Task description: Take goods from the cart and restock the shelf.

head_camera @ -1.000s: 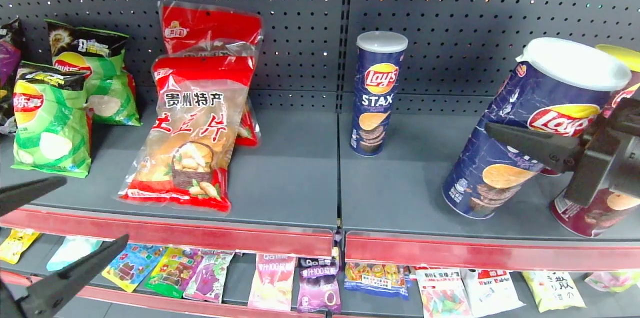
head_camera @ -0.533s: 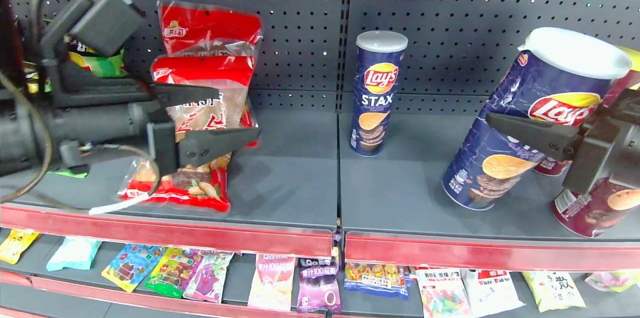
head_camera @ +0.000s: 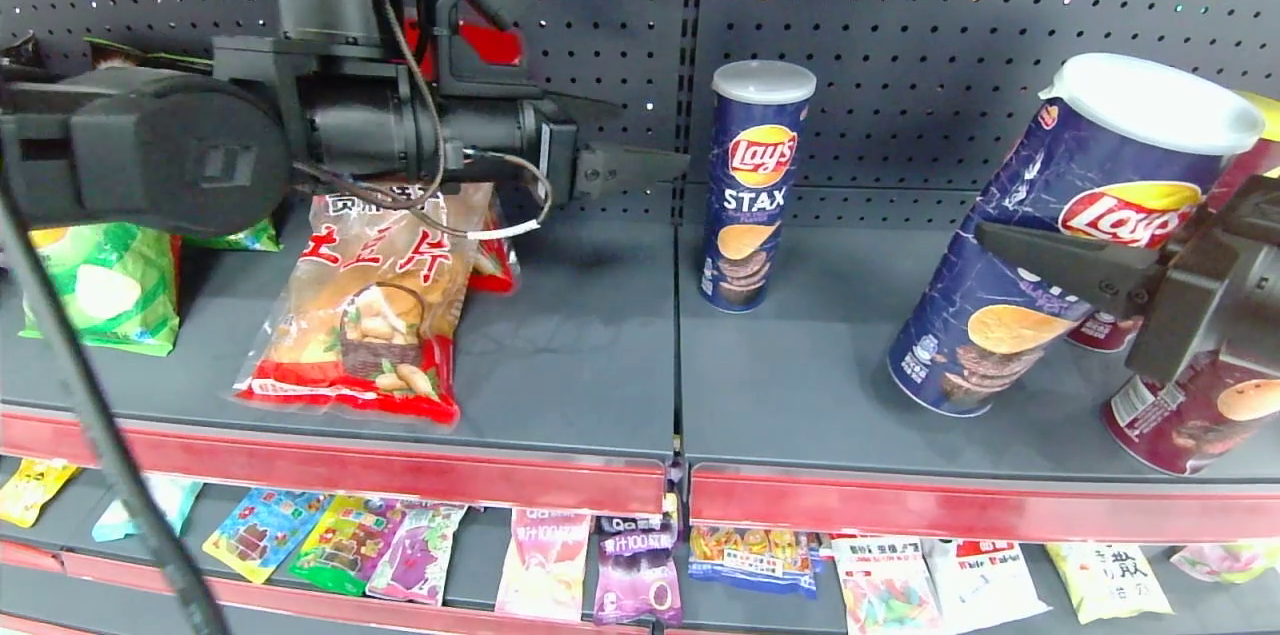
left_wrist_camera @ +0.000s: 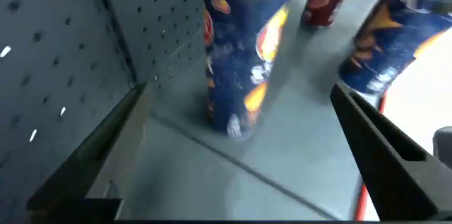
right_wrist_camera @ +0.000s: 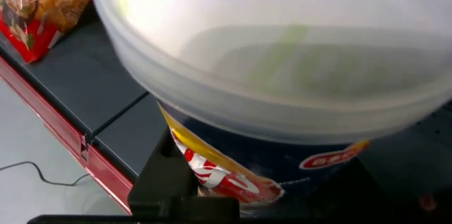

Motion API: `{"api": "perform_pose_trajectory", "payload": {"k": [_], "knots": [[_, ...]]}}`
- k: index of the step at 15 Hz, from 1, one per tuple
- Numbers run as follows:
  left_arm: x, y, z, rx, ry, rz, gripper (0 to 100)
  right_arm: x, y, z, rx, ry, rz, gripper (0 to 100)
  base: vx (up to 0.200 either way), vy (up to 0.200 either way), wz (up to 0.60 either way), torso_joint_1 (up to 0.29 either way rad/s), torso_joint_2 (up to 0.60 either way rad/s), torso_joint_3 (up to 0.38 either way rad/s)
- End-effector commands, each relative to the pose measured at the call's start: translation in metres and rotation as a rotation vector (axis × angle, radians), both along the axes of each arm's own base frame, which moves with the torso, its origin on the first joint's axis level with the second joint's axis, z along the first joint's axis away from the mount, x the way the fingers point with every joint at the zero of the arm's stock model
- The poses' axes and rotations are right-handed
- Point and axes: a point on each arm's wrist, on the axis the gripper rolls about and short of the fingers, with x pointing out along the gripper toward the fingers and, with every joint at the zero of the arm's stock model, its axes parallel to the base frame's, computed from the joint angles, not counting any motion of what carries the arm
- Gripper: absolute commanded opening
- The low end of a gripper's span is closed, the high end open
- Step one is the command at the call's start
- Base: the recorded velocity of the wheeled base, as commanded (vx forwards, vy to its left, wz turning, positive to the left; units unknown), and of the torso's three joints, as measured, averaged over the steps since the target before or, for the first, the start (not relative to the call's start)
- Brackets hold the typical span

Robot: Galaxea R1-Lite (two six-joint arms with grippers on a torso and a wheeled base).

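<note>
Left end effector (head_camera: 650,133), spread wide, now near the upright can (head_camera: 757,205), no longer over the red bag (head_camera: 365,315).

navy chip can (head_camera: 1075,155), red shelf edge (head_camera: 340,465)

Dark grey pegboard back panel (head_camera: 950,25) w/ light glinting thru holes, vertical seam (head_camera: 695,65) btwn two bays, grey shelf (head_camera: 580,355) deck, red front rail (head_camera: 400,470), lower tier (head_camera: 482,545) below, pale floor (right_wrist_camera: 28,125) w/ thin black cable (right_wrist_camera: 44,177)

Right tool (head_camera: 1030,260) gripping tilted blue can (head_camera: 1100,155), left tool (head_camera: 650,135) near upright can (head_camera: 757,185)
</note>
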Motion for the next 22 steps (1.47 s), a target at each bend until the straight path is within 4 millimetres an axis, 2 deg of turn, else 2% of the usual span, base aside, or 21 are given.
{"api": "perform_pose_trajectory", "payload": {"k": [1,4,7,14,21,22], "knots": [[0.024,-0.014,-0.02,0.016,0.03,-0.005,100,0.0,0.0,0.0,-0.001,0.001,0.0,0,0.0,0.0,0.0,0.0,0.0,0.0],[0.03,-0.028,-0.02,0.007,0.016,-0.029,100,0.001,0.0,-0.001,-0.002,0.002,-0.002,0,0.0,0.0,0.0,0.0,0.0,0.0],[0.026,-0.046,-0.022,0.006,0.012,-0.063,100,0.001,0.0,-0.001,-0.002,0.006,-0.002,0,0.0,0.0,0.0,0.0,0.0,0.0],[0.035,-0.069,-0.025,0.003,-0.011,-0.039,100,0.0,0.0,-0.002,-0.003,0.007,-0.003,0,0.0,0.0,0.0,0.0,0.0,0.0],[0.044,-0.08,-0.04,0.0,-0.017,0.017,100,0.002,-0.003,-0.002,-0.002,0.006,-0.02,0,0.0,0.0,0.0,0.0,0.0,0.0],[0.05,-0.083,-0.044,-0.019,-0.05,0.046,0,0.002,-0.003,-0.002,-0.001,0.004,-0.02,0,0.0,0.0,0.0,0.0,0.0,0.0]]}}
